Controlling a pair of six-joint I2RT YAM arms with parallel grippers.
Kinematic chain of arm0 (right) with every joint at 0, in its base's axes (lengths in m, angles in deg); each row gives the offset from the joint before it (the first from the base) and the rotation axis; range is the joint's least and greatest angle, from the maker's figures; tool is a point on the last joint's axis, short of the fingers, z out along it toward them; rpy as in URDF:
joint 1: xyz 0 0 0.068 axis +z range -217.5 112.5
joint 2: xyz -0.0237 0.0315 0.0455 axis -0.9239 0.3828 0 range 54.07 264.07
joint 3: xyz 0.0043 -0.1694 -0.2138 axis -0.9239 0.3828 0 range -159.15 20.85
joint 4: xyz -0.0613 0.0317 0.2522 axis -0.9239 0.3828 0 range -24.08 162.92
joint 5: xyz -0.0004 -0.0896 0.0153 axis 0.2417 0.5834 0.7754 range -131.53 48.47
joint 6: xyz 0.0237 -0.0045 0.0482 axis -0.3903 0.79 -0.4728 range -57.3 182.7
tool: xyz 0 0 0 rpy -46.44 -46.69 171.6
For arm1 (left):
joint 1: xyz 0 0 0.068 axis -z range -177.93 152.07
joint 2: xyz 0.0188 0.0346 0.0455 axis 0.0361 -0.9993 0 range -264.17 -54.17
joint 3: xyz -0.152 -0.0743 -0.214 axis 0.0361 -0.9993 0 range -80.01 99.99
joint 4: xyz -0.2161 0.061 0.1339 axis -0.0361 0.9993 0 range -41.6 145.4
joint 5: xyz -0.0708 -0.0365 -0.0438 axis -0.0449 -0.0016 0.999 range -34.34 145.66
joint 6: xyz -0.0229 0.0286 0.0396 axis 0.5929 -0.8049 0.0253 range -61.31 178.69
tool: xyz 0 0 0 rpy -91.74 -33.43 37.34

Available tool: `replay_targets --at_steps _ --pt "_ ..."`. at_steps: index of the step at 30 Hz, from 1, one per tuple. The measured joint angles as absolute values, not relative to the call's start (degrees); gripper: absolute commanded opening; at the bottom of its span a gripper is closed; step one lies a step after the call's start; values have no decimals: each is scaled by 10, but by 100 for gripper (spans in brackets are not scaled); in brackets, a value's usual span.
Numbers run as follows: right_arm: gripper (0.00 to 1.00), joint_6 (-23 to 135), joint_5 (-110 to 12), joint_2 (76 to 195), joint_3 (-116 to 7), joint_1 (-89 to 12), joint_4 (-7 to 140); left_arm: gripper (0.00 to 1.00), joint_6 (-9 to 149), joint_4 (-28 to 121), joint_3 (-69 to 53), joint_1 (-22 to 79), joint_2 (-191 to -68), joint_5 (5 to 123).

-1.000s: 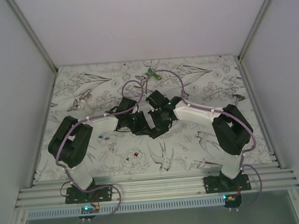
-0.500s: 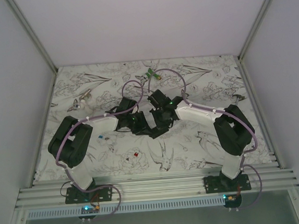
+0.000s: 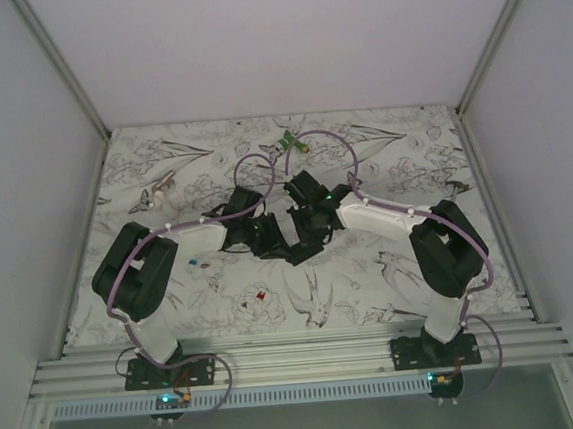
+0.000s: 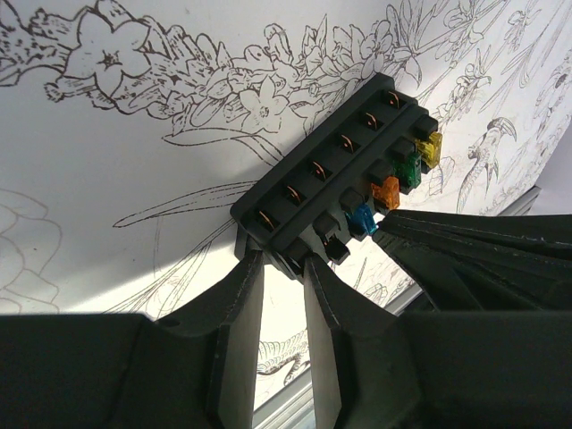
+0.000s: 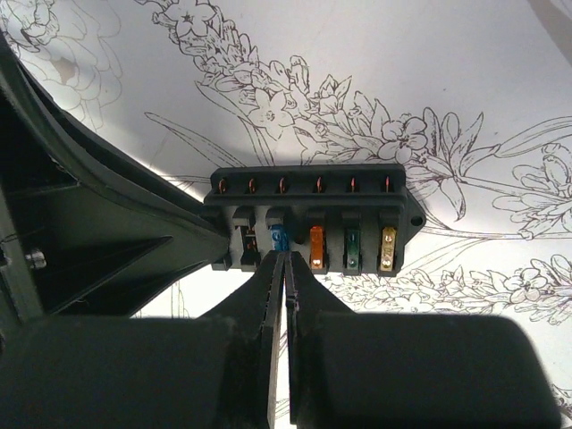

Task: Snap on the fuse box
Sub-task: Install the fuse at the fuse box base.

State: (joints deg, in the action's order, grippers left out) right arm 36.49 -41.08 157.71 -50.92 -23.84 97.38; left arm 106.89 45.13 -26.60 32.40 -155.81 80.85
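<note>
The fuse box [image 4: 340,174] is a black oblong block with a row of slots, and it is held above the flower-printed table. It holds a blue [image 5: 280,239], an orange [image 5: 315,247], a green [image 5: 352,247] and a yellow fuse [image 5: 388,247]. My left gripper [image 4: 279,261] is shut on the box's near end. My right gripper [image 5: 284,256] comes from the box's open side. Its fingers are pinched on the blue fuse sitting in its slot. In the top view both grippers [image 3: 283,237] meet mid-table and hide the box.
A green-and-white gadget [image 3: 293,142] lies at the table's far edge. A loose red fuse [image 3: 261,296] lies near the front, and small fuses [image 3: 194,264] lie beside the left arm. Grey walls stand on both sides, with a metal rail along the near edge.
The right arm's wrist and cable have shifted slightly. Both grippers stay together at the fuse box.
</note>
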Motion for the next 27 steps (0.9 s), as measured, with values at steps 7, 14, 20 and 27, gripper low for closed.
replay_targets --at_steps 7,14,20,27 --pt "0 365 -415 1578 -509 -239 982 27 1069 451 -266 324 -1558 809" --pt "0 366 -423 1588 -500 -239 1005 27 1069 450 -266 324 -1558 808" --pt "1 368 -423 1612 -483 -239 1011 27 1071 450 -266 324 -1558 807" --pt "9 370 -418 1566 -483 -239 1004 27 1071 449 -266 324 -1559 807"
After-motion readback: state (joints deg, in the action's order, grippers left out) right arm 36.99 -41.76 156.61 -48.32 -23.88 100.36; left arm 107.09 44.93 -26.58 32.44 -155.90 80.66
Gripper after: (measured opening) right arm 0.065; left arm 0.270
